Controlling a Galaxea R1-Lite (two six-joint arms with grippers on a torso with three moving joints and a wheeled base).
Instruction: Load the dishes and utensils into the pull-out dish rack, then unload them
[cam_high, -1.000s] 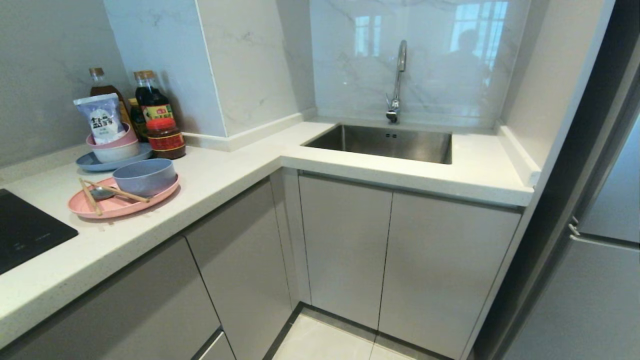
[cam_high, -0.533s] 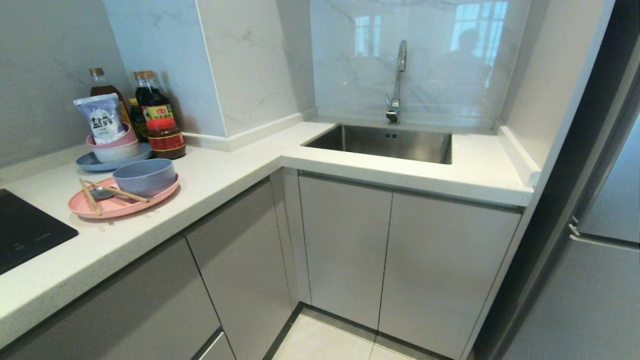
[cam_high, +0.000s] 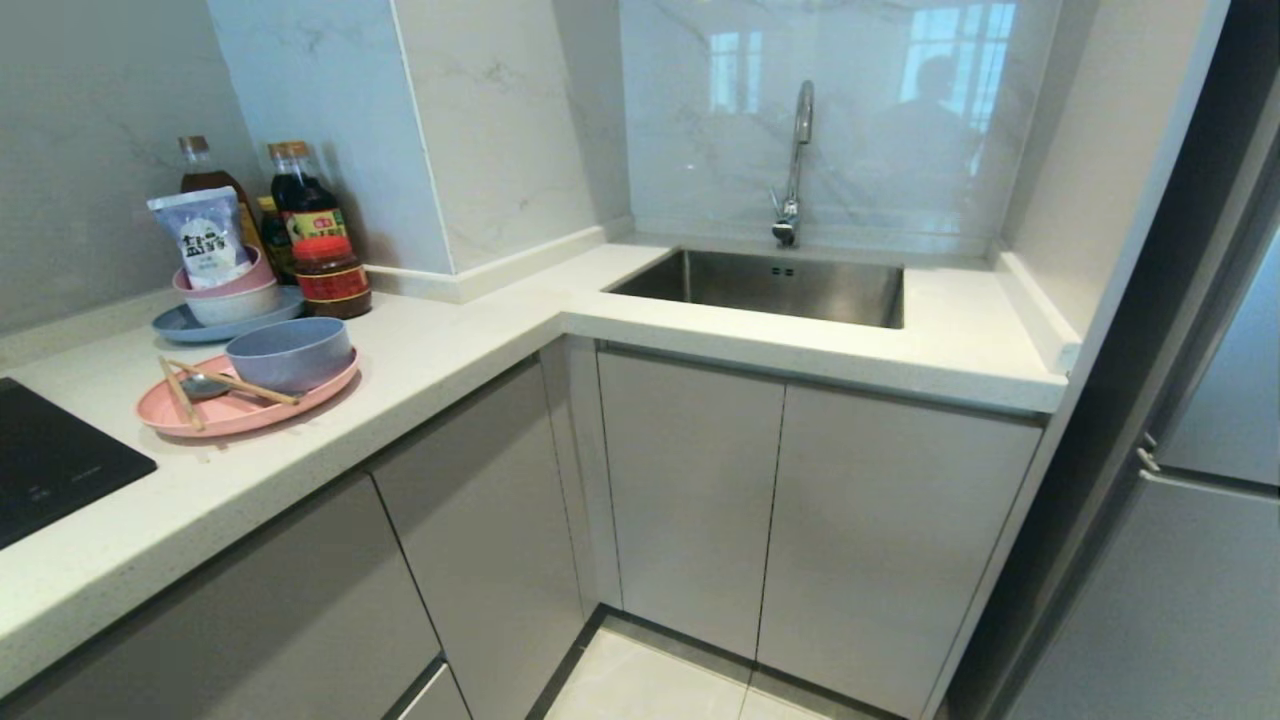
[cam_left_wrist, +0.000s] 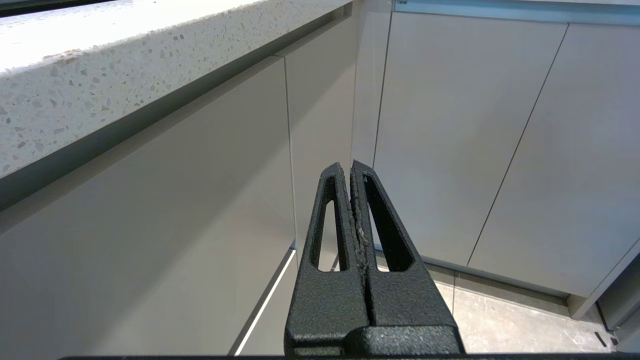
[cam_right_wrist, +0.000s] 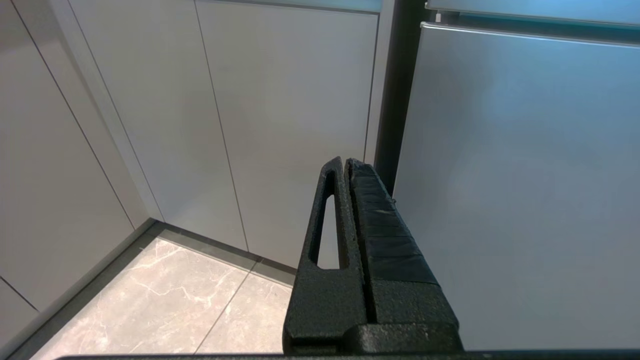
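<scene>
Where the white speckled stone bench (cam_high: 420, 370) ran along the robot's left, the flat round salmon-pink plastic plate (cam_high: 240, 408) lay near its front edge. The small pale blue round bowl (cam_high: 289, 352) sat on the plate's far side, and the slim silver metal spoon (cam_high: 203, 385) and the pair of light wooden chopsticks (cam_high: 183, 394) lay across the plate beside it. Just behind stood a blue-grey plate (cam_high: 180, 322) carrying stacked pink and cream bowls (cam_high: 231, 293) with a white packet (cam_high: 206, 238) in them, next to dark sauce bottles (cam_high: 305, 212) and a red-lidded jar (cam_high: 330, 276). A black cooktop (cam_high: 50, 460) lay to the left; a steel sink (cam_high: 770, 285) with a chrome tap (cam_high: 796, 165) sat in the corner. No pull-out rack showed; the grey cabinet fronts (cam_high: 690, 500) were closed. The left end effector (cam_left_wrist: 352, 170) hung below the bench edge, fingers pressed together and empty. The right end effector (cam_right_wrist: 345, 167), likewise closed on nothing, faced the cabinet doors above the marble floor (cam_right_wrist: 165, 305).
</scene>
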